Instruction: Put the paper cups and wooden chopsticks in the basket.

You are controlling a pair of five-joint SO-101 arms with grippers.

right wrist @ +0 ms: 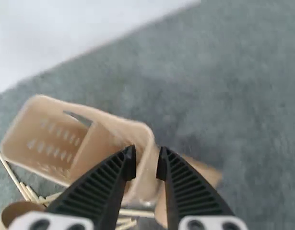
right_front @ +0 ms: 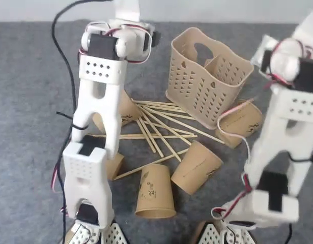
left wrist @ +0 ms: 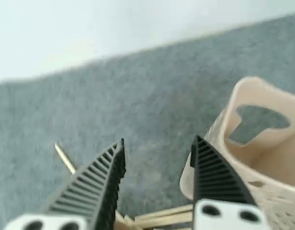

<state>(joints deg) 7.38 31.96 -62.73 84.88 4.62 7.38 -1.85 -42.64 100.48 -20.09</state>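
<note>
The beige slotted basket (right_front: pixel 207 81) stands upright at the back middle of the grey carpet. Several brown paper cups lie on their sides around it: one (right_front: pixel 155 190) in front, one (right_front: pixel 197 165) beside it, one (right_front: pixel 240 122) against the basket's right side, one (right_front: pixel 126 109) partly behind the left arm (right_front: pixel 97 101). Wooden chopsticks (right_front: pixel 161 127) lie scattered left of the basket. My left gripper (left wrist: pixel 159 141) hangs open and empty above the carpet, the basket (left wrist: pixel 262 143) close beside it. My right gripper (right wrist: pixel 146 149) is raised over the basket (right wrist: pixel 65 139), its fingers a narrow gap apart, holding nothing.
The right arm (right_front: pixel 288 117) stands tall at the right edge, close to the basket and the cup there. A black cable (right_front: pixel 69 76) runs down the left side. Open carpet lies at the far left and behind the basket up to the pale wall.
</note>
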